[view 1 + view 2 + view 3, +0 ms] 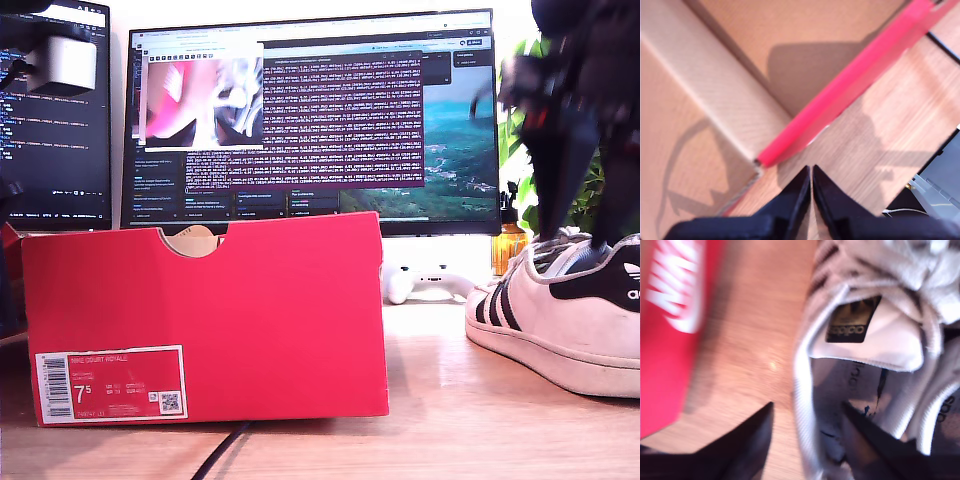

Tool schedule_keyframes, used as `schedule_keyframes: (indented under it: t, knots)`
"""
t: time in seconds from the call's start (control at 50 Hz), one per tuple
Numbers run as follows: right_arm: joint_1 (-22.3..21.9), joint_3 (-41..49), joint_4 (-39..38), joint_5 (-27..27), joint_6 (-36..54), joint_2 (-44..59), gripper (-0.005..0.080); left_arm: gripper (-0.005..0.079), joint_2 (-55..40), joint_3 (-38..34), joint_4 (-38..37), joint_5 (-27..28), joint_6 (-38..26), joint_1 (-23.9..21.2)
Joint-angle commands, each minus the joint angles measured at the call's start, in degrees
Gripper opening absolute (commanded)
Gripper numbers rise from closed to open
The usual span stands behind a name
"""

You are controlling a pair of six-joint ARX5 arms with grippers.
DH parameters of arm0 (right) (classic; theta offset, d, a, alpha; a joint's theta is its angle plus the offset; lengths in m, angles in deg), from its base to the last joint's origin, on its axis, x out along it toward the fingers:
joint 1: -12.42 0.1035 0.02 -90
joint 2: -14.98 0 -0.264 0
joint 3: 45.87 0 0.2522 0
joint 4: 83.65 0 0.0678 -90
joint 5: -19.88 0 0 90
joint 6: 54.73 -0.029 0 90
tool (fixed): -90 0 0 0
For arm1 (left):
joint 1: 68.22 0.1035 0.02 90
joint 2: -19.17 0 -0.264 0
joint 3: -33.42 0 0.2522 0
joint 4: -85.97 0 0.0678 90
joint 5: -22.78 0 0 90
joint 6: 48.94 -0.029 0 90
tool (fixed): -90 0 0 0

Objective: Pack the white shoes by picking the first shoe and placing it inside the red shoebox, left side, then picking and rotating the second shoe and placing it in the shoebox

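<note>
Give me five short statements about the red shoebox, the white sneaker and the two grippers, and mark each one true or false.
1. The bright red cardboard shoebox stands at the exterior view's left. True.
2. My first gripper is wide open. False: its fingers are closed together, with nothing between them.
3. My second gripper is open, one finger inside the collar of the white leather sneaker with black stripes, one outside. True.
4. The sneaker already lies inside the shoebox. False: it rests on the wooden table at the exterior view's right.
5. The shoebox's white label reads 9. False: it reads 7.5.
</note>
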Motion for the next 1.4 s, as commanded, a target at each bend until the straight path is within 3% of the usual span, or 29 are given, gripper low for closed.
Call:
schedule_keyframes:
  t: [0.0, 0.86, 0.92, 1.02, 1.38]
  knots:
    - [1.0, 1.1, 0.5, 0.2, 0.5, 0.4, 0.0411, -0.0019, -0.7, -0.3, 0.4, 0.1, 0.2, -0.5]
    - [1.8, 1.1, 0.3, 0.2, 3.0, 10.3, 0.0279, -0.0019, -0.7, -0.3, 0.4, 0.0, 0.2, -0.8]
    - [1.8, 1.1, 0.2, 0.5, 2.9, 10.5, 0.0218, -0.0019, -0.7, -0.3, 0.5, 0.0, 0.2, -0.8]
    - [1.6, 1.1, -0.5, 0.6, 3.1, 10.5, -0.0025, -0.0019, -0.7, -0.3, 0.6, 0.0, 0.2, -0.8]
    - [2.7, -2.7, 2.4, 0.6, -0.1, 9.7, -0.0013, -0.0019, -0.7, -0.3, 1.9, 0.0, 0.1, -0.8]
